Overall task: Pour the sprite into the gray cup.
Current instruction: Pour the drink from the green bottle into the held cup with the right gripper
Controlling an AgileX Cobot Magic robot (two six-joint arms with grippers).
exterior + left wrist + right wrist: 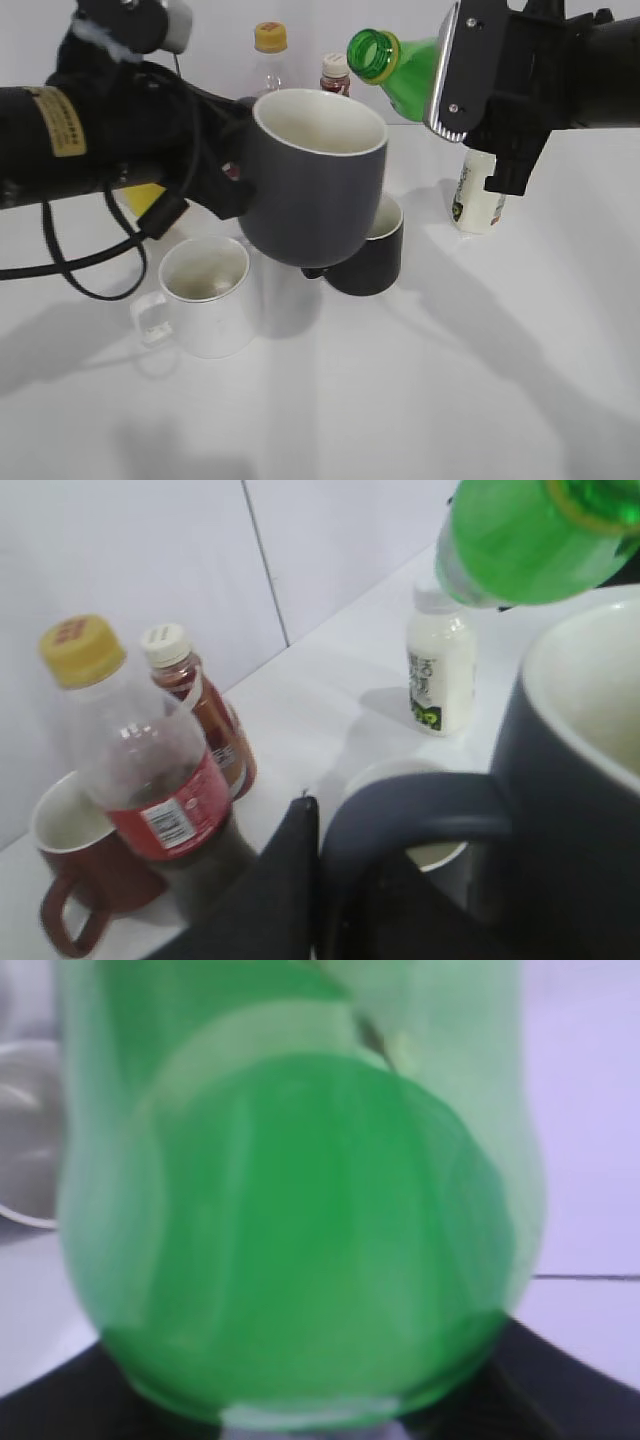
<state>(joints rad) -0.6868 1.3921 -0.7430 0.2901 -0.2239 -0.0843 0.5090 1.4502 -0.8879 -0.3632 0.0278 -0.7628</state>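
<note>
My left gripper (232, 178) is shut on the handle of the gray cup (312, 180) and holds it in the air above the table, mouth up and slightly tilted. The cup's handle and wall take up the lower middle and right of the left wrist view (560, 810). My right gripper (455, 75) is shut on the sprite (395, 68), a green bottle with no cap. It is tipped nearly level, its open mouth pointing left just above and behind the cup's rim. The bottle fills the right wrist view (300, 1200). No liquid stream shows.
A white mug (205, 295) and a black mug (372, 255) stand under the lifted cup. A small white bottle (478, 195) stands at the right. A cola bottle with yellow cap (270, 60), a small brown bottle (335, 75) and a dark red mug (85, 875) stand at the back.
</note>
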